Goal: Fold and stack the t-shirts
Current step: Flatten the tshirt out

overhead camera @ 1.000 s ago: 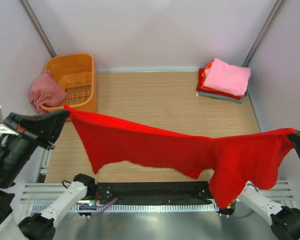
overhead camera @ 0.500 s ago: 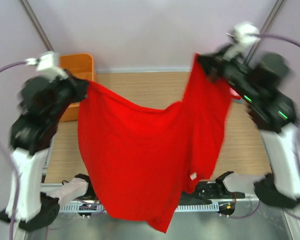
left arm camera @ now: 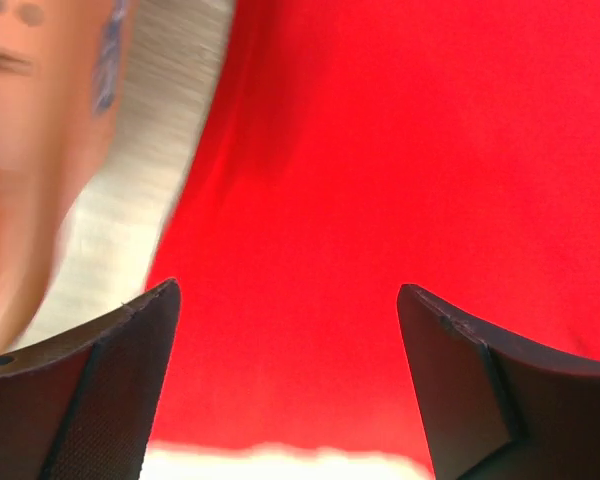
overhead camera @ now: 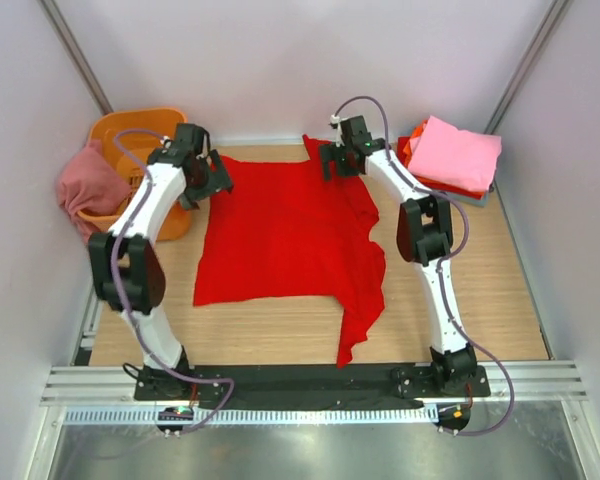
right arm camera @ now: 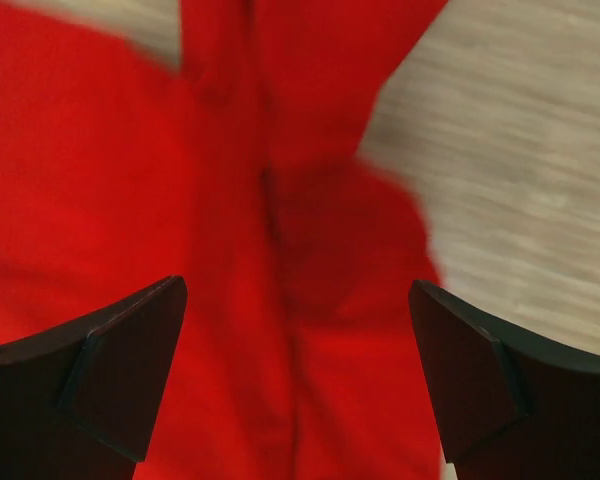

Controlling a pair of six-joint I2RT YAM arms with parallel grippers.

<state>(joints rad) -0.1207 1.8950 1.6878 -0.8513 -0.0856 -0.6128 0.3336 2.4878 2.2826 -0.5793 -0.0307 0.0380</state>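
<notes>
surface: light wood-grain tabletop is sitting between pale plain walls; ribbed metal rail is running along 6 o'clock.
red shirt: bright red cloth t-shirt is lying spread mid-table, 3 o'clock side rumpled, a tail trailing toward 6.
stack: folded t-shirts, light pink on top, are sitting at 2 o'clock.
basket: orange slotted plastic basket is sitting at 10 o'clock, dusty rose shirt hanging over its 9 o'clock rim.
left gripper: hovering over the red cloth's 11 o'clock corner, jaws spread, gripping nothing.
right gripper: hovering over the 1 o'clock corner, jaws spread, gripping nothing.

t-shirt dropped flat, left claw, right claw released
</notes>
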